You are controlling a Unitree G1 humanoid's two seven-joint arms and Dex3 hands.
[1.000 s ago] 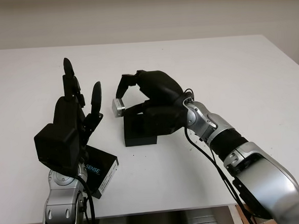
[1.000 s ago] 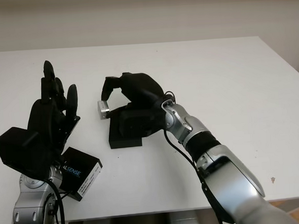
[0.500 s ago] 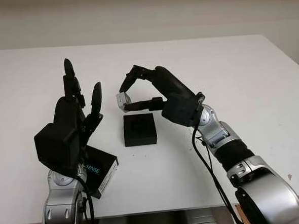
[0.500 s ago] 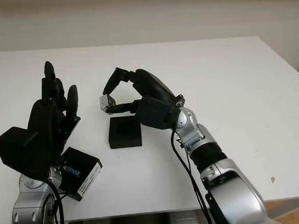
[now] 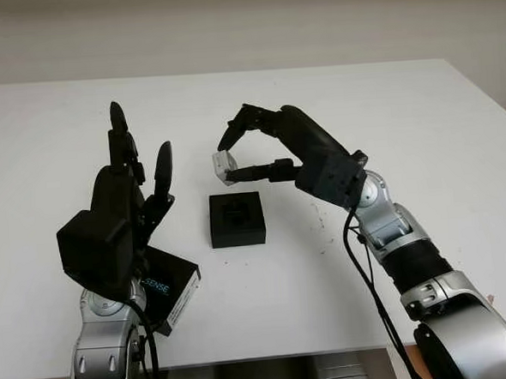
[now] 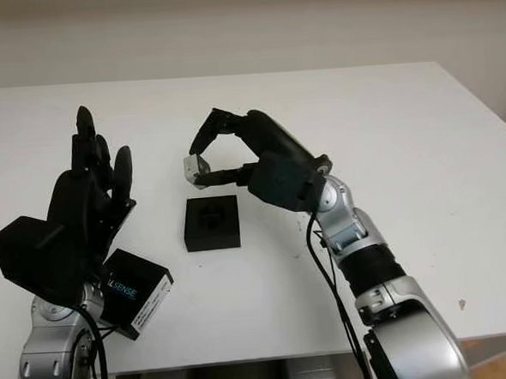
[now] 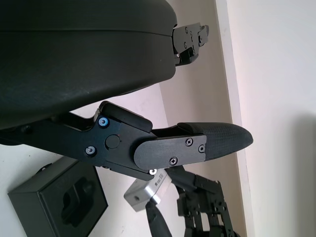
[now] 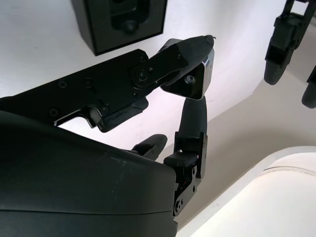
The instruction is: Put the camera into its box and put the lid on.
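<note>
My right hand (image 5: pixel 238 156) is shut on the small silver camera (image 5: pixel 224 166), pinching it between its fingertips in the air just above and behind the open black box (image 5: pixel 236 218). The box sits on the white table with a shaped foam insert showing. The camera (image 8: pixel 195 79) is gripped at its sides, and the box (image 8: pixel 123 19) lies below it. The box lid (image 5: pixel 169 291), black with a white label, lies flat at the front left, partly under my left hand (image 5: pixel 132 175). That left hand is raised upright above the lid, open and holding nothing.
The white table (image 5: pixel 420 119) reaches to a pale wall at the back. Its front edge runs close below the lid. Wide bare surface lies to the right and behind the box.
My right hand has lifted off the box with the camera and drawn back to the right, uncovering the box. The left hand and the lid have stayed put.
</note>
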